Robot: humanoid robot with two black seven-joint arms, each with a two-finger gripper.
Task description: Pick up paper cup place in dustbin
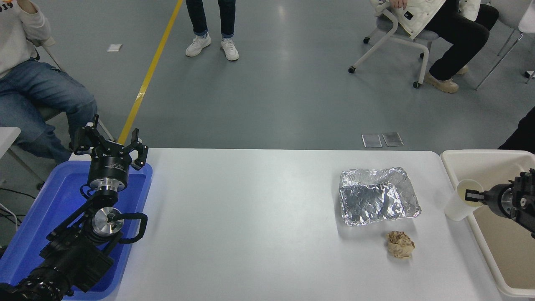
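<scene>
The white paper cup [459, 202] stands nearly upright at the table's right edge, just left of the dustbin's rim. My right gripper [471, 195] comes in from the right over the cream dustbin [485, 154] and is shut on the cup's near rim, one finger inside the cup. Whether the cup's base touches the table I cannot tell. My left gripper [111, 144] stays parked, open, over the blue tray at the lower left.
A crinkled silver foil tray [378, 200] lies left of the cup, with a crumpled brown paper ball [400, 244] in front of it. The blue tray [50, 209] sits under the left arm. People sit and stand beyond the table.
</scene>
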